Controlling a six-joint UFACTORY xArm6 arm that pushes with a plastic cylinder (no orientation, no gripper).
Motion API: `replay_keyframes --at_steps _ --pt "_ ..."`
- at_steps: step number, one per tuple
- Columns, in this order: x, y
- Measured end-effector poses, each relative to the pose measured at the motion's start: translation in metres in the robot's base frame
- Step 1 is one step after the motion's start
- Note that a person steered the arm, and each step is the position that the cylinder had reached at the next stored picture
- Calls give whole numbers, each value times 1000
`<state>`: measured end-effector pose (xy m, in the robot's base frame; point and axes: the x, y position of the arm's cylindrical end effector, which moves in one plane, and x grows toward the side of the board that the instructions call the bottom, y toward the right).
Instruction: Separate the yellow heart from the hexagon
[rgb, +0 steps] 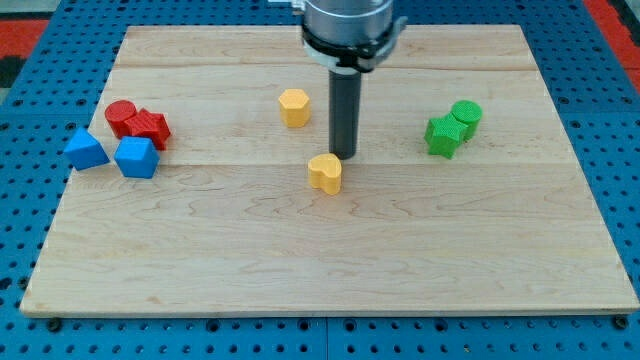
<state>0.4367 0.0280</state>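
The yellow heart (325, 172) lies near the middle of the wooden board (330, 260). The yellow hexagon (294, 107) stands apart from it, toward the view's top and a little left. My tip (343, 155) is at the heart's upper right edge, touching or almost touching it, and to the lower right of the hexagon.
At the view's left are a red cylinder (121, 116), a red star-like block (149, 127), a blue triangle (86, 149) and a blue block (136, 157). At the right are a green cylinder (466, 116) and a green star-like block (443, 136).
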Motion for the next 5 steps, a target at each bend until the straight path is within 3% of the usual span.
replay_keyframes --at_steps 2,3,5 --pt "72 -28" --pt "45 -39" --pt "55 -93"
